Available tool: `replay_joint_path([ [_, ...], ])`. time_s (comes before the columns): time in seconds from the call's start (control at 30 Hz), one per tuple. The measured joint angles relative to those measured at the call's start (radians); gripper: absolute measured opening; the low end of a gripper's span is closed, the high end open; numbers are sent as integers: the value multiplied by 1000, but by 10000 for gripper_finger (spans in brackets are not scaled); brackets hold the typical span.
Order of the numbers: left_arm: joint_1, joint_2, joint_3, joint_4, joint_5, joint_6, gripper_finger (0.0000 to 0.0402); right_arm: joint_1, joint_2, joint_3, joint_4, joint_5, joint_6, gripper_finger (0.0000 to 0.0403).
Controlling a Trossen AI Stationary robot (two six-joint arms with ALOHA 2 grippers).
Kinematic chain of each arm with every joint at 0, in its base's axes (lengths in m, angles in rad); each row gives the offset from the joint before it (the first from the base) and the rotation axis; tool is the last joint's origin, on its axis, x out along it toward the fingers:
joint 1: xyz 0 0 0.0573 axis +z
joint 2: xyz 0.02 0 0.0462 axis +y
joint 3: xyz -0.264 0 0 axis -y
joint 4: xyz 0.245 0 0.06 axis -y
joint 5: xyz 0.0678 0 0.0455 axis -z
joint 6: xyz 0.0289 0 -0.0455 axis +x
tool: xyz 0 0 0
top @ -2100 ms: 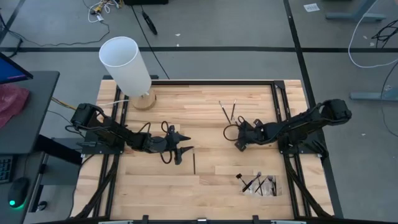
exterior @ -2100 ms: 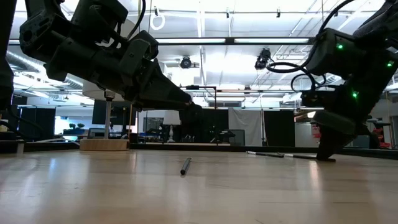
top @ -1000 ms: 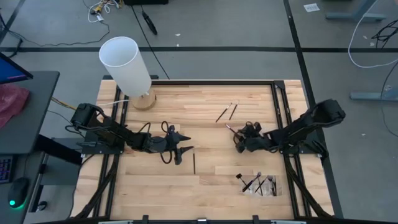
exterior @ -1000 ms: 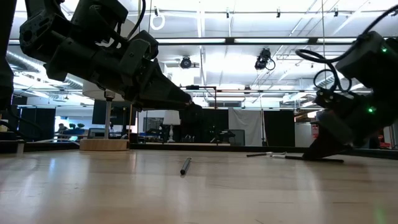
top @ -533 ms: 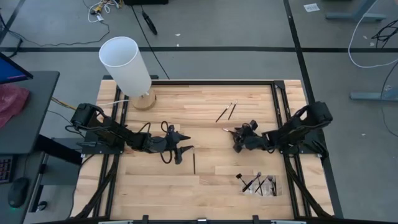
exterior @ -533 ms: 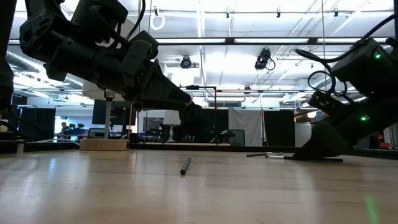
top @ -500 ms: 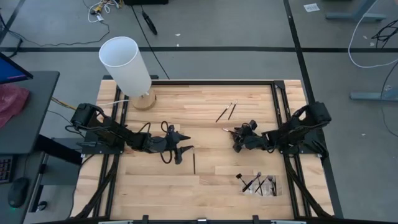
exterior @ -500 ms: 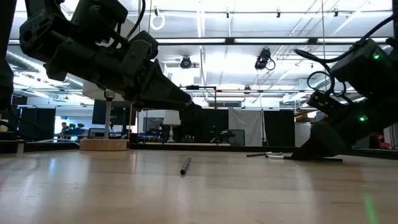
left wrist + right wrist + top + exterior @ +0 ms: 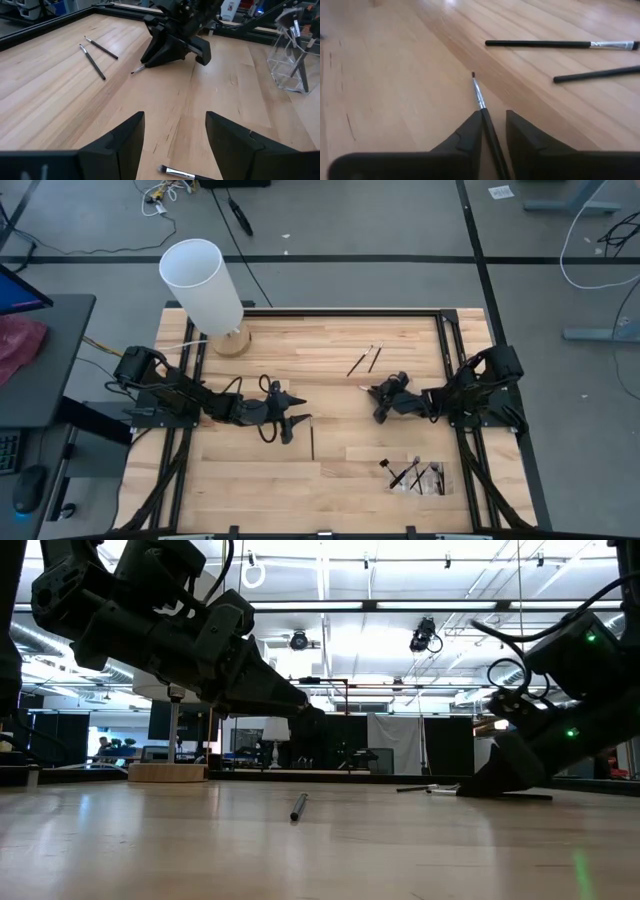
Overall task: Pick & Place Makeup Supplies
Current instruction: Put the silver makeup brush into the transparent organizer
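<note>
The right gripper (image 9: 377, 399) lies low on the table (image 9: 330, 470), its fingers (image 9: 465, 137) closing on a thin brush (image 9: 481, 100) to lift it, while the left gripper (image 9: 291, 423) waits spread open near another brush (image 9: 312, 443).

Thin dark brushes (image 9: 363, 360): three flat mid-table, one (image 9: 485, 112) between right hand (image 9: 492, 131) fingers, several upright in clear holder (image 9: 418, 476).
</note>
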Motion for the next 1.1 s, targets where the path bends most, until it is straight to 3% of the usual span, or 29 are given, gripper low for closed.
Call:
replay_joint_path([
  [0.27, 0, 0, 0, 0, 0, 0, 213, 1, 0, -27, 40, -8, 21, 11],
  [0.47, 0, 0, 0, 0, 0, 0, 213, 4, 2, -28, 53, -7, 13, 10],
  [0.6, 0, 0, 0, 0, 0, 1, 213, 6, 14, -41, 193, -44, -69, 8],
  [0.7, -1, 0, 0, 0, 0, 1, 211, 13, 15, -40, 284, -118, -93, 8],
  [0.87, -7, 0, 0, 8, 0, 38, 211, 40, 14, -28, 459, -149, -125, 6],
  [1.1, -44, 0, 0, 149, 27, 183, 211, 110, 10, 75, 642, -306, -210, 6],
])
